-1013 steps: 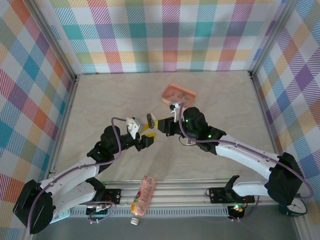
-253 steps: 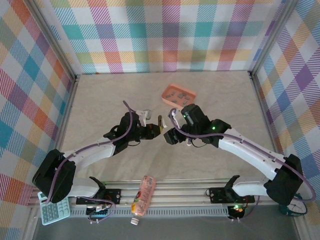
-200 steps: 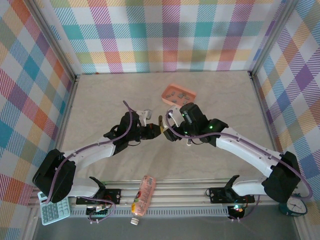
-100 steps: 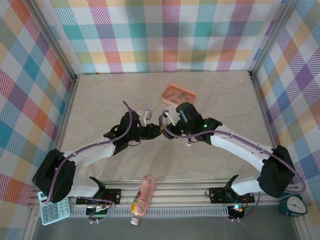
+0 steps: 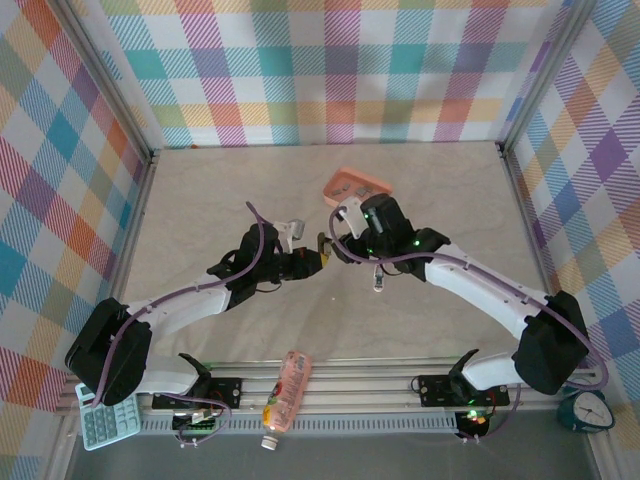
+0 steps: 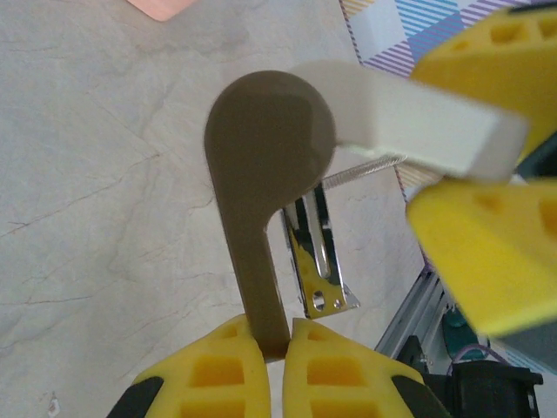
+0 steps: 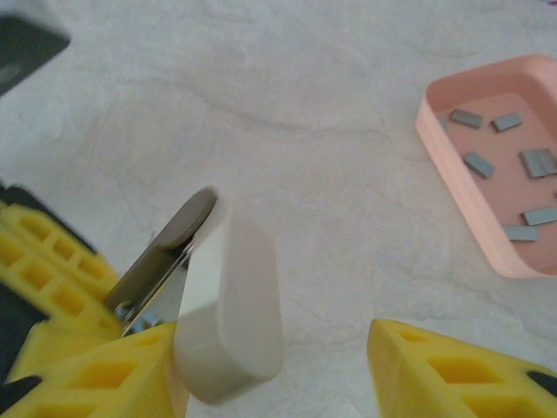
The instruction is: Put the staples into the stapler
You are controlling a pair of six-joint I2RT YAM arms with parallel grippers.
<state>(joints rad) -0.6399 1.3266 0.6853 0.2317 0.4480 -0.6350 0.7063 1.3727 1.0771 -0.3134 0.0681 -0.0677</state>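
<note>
Left jaws pinch stapler; right jaws apart astride lid

Pink tray and rightmost staples partly beyond right-wrist view's edge

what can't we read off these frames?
1. Left wrist: whether the stapler's magazine is loaded; blurred, upper end behind the brown base.
2. Right wrist: the tray runs off the right edge, so the staples cannot be counted.
3. Right wrist: whether the white lid touches the right fingers; blurred.
</note>
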